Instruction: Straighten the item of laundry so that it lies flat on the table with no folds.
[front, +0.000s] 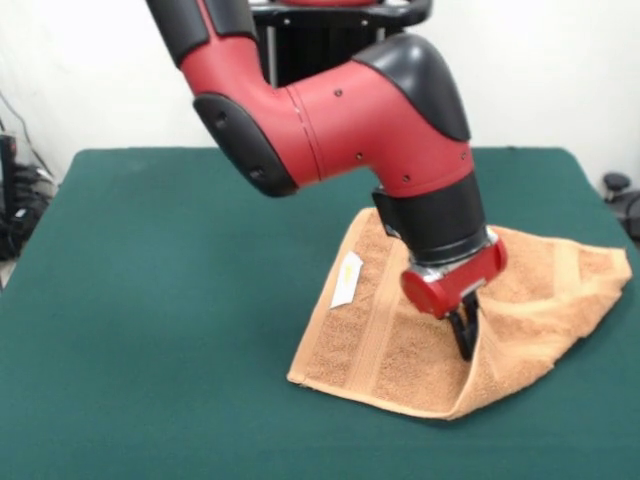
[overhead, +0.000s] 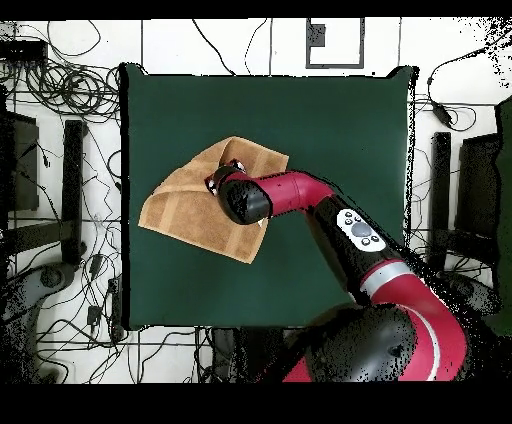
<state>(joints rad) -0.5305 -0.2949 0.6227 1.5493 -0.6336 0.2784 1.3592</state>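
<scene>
Front view, towel: The tan-orange towel (front: 400, 320) lies on the green table (front: 150, 300), right of the middle. It is not flat. Its right part is folded over and lies in a loose, wrinkled flap.
Front view, tag: A small white tag (front: 346, 279) shows on the flat left part.
Front view, gripper: The gripper (front: 465, 335) points down into the crease where the fold starts. It looks like it touches the cloth. The tips are dark and close together, so I cannot tell if the jaws are apart, together, or pinching the towel.
Overhead view, towel: The towel (overhead: 185, 210) sits left of the table's middle, with green table (overhead: 340, 130) all around it.
Overhead view, gripper: The arm covers the gripper, so the jaws are hidden here.
How to do it well: I think the folded flap should be pinched near its edge, lifted only a little, and pulled slowly outward, away from the flat part, so the rest does not slide.
What only one view shows: The front view shows the fold and how high it is. The overhead view shows there is lots of room to spread the towel.
</scene>
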